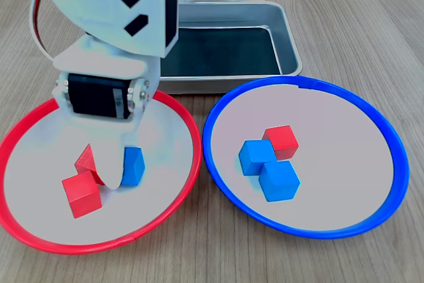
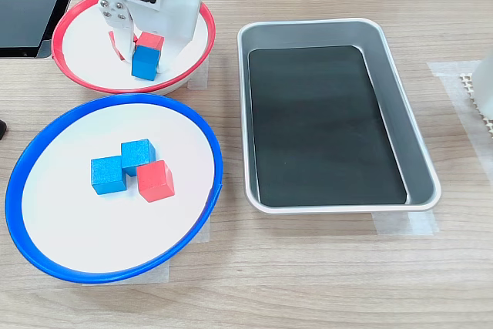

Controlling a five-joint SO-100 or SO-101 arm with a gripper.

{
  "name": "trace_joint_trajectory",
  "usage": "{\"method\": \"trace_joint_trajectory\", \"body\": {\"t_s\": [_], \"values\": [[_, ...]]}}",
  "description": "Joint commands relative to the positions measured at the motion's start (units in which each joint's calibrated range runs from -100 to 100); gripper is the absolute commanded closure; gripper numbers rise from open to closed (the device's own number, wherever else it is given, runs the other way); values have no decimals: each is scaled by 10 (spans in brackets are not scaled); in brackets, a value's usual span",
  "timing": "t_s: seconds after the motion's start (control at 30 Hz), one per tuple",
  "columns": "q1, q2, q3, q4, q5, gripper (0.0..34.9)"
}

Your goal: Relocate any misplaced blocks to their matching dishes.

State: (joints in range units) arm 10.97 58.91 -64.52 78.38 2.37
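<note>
On the wooden surface (image 2: 323, 283) we see the blue-rimmed dish (image 1: 391, 137) holding a red block (image 1: 282, 140). In the red-rimmed dish (image 1: 189, 130), our tool (image 1: 118, 175) brackets the blue block (image 1: 133, 166); we cannot tell its grip.

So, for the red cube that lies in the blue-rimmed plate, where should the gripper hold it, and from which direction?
I would come from straight above. The red cube touches a blue cube at one corner, so close the fingers on its two free side faces, those turned away from that neighbour. The blue-rimmed plate is shallow, so its rim should not hinder a vertical descent. Its top face looks flat and level.
</note>
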Motion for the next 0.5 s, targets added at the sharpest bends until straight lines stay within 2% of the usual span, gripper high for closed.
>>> {"method": "trace_joint_trajectory", "body": {"t_s": [0.0, 0.3, 0.47], "values": [[-7, -10, -1, -7, 0, 346], [-17, -113, 55, 1, 6, 346], [-47, -196, 68, 17, 11, 346]]}}
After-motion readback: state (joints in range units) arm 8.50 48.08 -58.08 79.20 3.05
